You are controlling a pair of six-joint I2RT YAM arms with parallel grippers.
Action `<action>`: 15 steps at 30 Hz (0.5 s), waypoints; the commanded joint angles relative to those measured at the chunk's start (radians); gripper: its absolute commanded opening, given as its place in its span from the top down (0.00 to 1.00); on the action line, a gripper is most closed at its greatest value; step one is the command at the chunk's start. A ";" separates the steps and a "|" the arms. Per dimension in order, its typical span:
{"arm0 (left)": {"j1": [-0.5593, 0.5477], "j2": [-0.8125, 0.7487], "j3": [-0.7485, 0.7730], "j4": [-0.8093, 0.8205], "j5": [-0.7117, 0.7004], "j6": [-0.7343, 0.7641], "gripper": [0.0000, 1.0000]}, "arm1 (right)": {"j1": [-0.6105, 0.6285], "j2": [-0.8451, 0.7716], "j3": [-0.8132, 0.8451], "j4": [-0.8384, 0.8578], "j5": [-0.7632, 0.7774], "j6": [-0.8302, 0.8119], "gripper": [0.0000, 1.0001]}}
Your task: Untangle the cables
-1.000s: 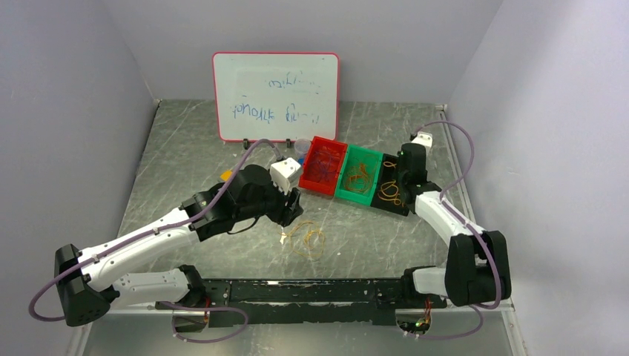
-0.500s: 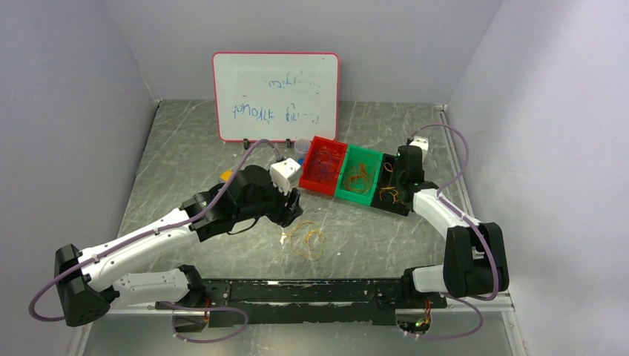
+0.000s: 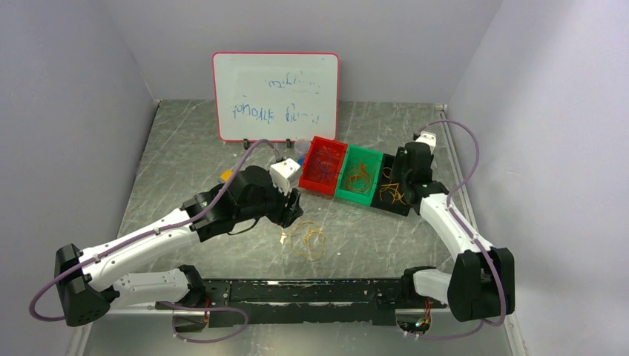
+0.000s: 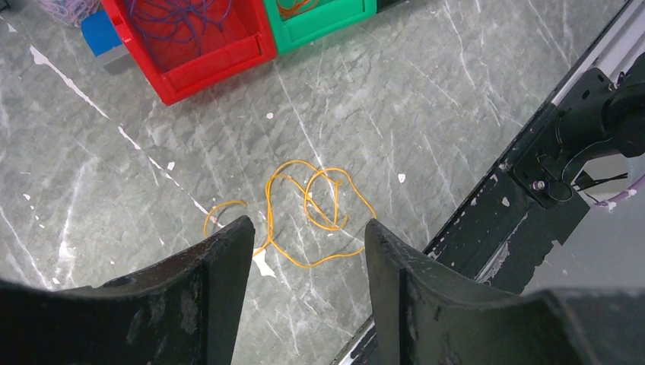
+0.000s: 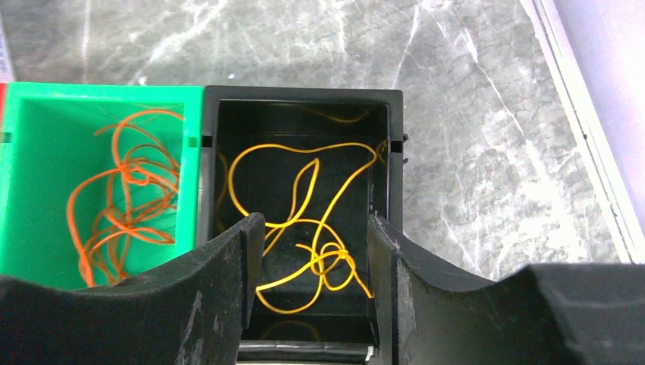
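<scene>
Cables in yellow lie looped on the table, close under my left gripper, its jaws wide apart and empty. Farther back, my right gripper hangs spread and empty over the black bin of yellow strands. Orange strands fill the green bin beside it.

Left bin, middle bin and right bin are lined up 9-to-3 on the table, cables laid inside each, a loose cable laid at 6 o'clock of the left bin, a whiteboard stood at 11 o'clock.
</scene>
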 commanded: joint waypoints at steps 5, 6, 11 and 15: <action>0.007 0.028 -0.038 0.036 0.013 -0.048 0.39 | -0.009 -0.052 0.116 -0.259 -0.131 0.095 0.48; 0.008 0.033 -0.041 0.040 0.013 -0.053 0.39 | -0.009 -0.058 0.119 -0.287 -0.145 0.107 0.50; 0.008 0.057 -0.054 0.053 0.019 -0.072 0.38 | -0.009 -0.072 0.146 -0.392 -0.190 0.139 0.62; 0.009 0.083 -0.061 0.055 0.012 -0.082 0.37 | -0.009 -0.038 0.169 -0.464 -0.225 0.143 0.72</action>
